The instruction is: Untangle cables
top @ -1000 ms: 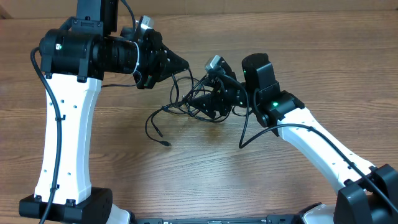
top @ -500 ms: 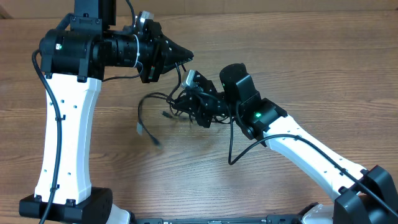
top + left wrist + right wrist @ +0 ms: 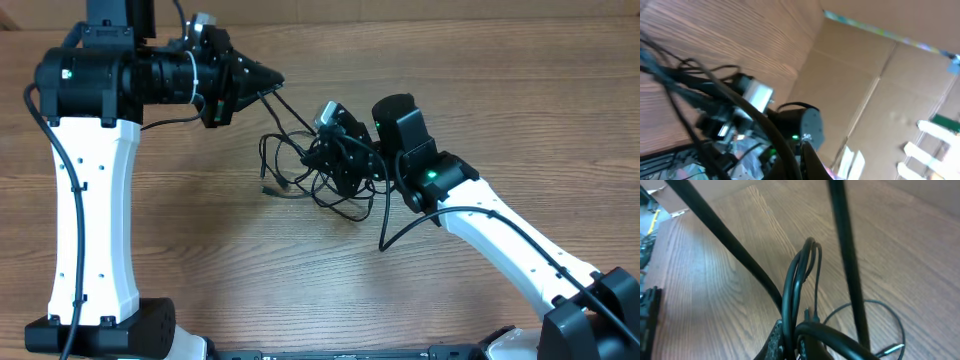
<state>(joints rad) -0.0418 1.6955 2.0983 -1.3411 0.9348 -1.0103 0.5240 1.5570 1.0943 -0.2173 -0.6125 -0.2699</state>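
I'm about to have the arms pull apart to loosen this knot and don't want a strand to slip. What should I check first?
1. Grip of the left gripper on the cables: ok, it is shut with a strand leaving its tip.
2. Grip of the right gripper: ok, the right wrist view shows looped strands bunched at its tips.
3. Strand from the left gripper to the tangle: ok, it runs in a straight line.
4. Tangle loosened: not ok, loops overlap beside the right gripper.
5. Loose plug end: ok, it hangs in the air, apart from both arms.
6. Whether both hold the same cord: cannot tell.
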